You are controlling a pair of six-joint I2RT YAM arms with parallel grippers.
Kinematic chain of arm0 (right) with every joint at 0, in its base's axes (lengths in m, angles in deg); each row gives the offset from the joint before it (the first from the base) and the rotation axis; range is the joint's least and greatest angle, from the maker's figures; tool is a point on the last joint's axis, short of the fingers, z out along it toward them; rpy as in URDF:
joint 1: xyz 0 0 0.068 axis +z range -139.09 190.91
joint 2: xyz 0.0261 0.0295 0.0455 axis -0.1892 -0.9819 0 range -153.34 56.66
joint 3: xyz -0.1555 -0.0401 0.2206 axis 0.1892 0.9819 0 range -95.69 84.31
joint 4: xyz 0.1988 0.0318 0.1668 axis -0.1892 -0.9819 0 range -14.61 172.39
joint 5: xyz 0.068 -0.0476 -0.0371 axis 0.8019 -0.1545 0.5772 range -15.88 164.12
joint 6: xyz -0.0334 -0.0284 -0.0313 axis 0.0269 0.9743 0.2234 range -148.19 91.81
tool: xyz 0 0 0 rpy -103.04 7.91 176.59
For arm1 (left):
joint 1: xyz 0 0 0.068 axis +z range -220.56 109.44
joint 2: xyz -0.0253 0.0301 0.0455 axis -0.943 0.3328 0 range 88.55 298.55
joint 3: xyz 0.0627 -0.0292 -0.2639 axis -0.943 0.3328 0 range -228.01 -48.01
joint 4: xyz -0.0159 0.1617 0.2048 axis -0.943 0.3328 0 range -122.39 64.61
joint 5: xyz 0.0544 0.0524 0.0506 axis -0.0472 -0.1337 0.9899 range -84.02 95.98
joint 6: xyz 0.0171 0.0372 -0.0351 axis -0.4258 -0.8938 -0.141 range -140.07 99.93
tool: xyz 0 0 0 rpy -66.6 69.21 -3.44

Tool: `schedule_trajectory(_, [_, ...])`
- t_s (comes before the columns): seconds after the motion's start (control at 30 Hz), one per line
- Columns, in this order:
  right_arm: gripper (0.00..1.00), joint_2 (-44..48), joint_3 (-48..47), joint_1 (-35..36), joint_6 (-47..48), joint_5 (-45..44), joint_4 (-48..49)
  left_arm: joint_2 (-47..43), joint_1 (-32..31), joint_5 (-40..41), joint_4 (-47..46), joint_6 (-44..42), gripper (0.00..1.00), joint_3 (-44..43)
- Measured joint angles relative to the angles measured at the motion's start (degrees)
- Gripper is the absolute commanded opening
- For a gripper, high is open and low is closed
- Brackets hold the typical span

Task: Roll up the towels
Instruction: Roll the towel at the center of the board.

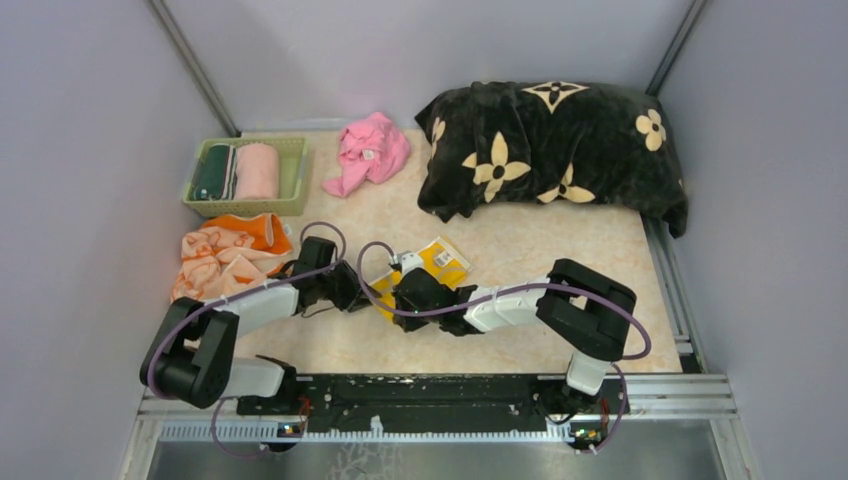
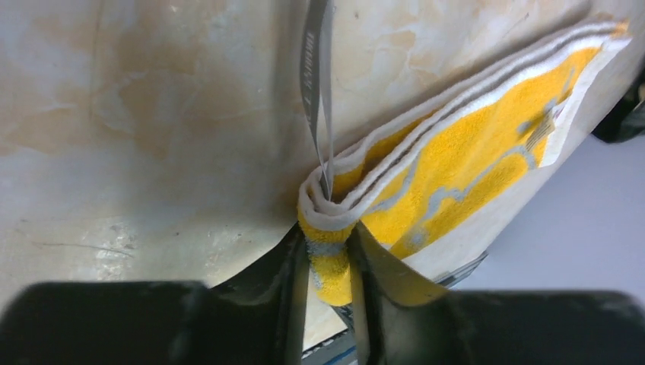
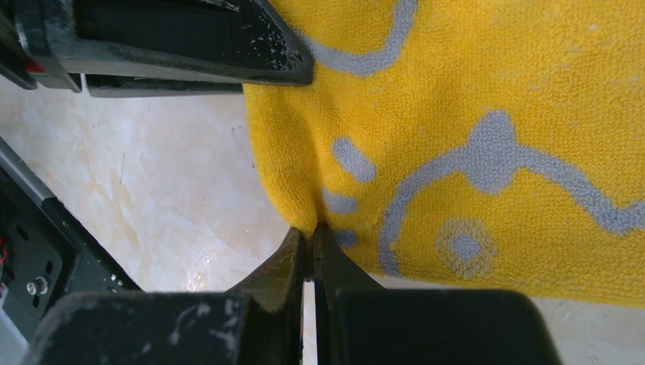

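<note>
1. You are working on the yellow towel (image 1: 440, 262), which is lying folded into layers near the middle of the table (image 1: 520, 250), between your two claws. Its yellow side with grey outlines is facing up.
2. Your left gripper (image 2: 328, 237) is clamping the folded end of that towel. The left wrist view shows the stacked layers sandwiched between the fingers, with cloth touching both of them. A grey label (image 2: 316, 91) is hanging just beside the fold.
3. Your right gripper (image 3: 310, 232) is pinching together on the edge of the same towel, and the cloth is puckering right at the fingertips. The two claws are sitting close together, at one end of the towel.
4. Judging by this, you are taking hold of the starting edge. The roll itself is not yet forming, because the towel is showing flat layers and no coil.
5. The next move is asking you to turn that gripped end over onto the rest of the towel. Both wrists should be moving together so the first wrap comes out tight and straight.
6. The thick fold in the left claw is likely to spring open if you loosen one side early.
7. The peach towel (image 1: 225, 255) is lying crumpled at the left, just in front of the green basket (image 1: 290, 205), and it is waiting its turn. Two rolled cloths (image 1: 257, 170) are sitting in that basket.
</note>
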State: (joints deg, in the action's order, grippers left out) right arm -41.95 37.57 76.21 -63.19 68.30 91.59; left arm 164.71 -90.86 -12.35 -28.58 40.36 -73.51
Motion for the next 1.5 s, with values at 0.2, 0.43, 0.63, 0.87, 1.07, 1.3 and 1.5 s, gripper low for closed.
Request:
schedule_trajectory(0.2, [0.0, 0.68, 1.55, -0.61, -1.05, 1.81, 2.14, 0.59, -0.5, 3.21, 0.96, 0.07, 0.0, -0.81])
schedule_trajectory(0.43, [0.0, 1.75, 2.29, -2.27, -2.73, 6.29, 3.72, -0.57, -0.83, 6.12, 4.94, -2.29, 0.39, -2.47])
schedule_trajectory(0.63, [0.0, 4.92, 4.59, -4.66, -5.62, 11.93, 4.28, -6.91, -0.5, 11.5, 9.33, -6.67, 0.51, -3.54])
schedule_trajectory(0.87, [0.0, 4.94, 8.28, -8.68, -11.85, 18.29, 8.9, -17.03, -0.5, 10.58, 10.32, -12.39, 0.54, -2.86])
schedule_trajectory(1.07, [0.0, 4.68, 12.7, -12.11, -18.12, 23.19, 15.26, -22.91, -0.5, 6.14, 10.12, -14.69, 0.54, 2.05])
schedule_trajectory(1.3, [0.0, 1.97, 16.35, -14.86, -24.04, 26.32, 21.81, -23.61, -0.5, 0.83, 9.16, -14.86, 0.54, 6.54])
schedule_trajectory(1.5, [0.0, -0.24, 18.27, -16.09, -27.82, 28.41, 26.77, -20.13, -0.5, -2.54, 4.35, -14.78, 0.54, 7.37])
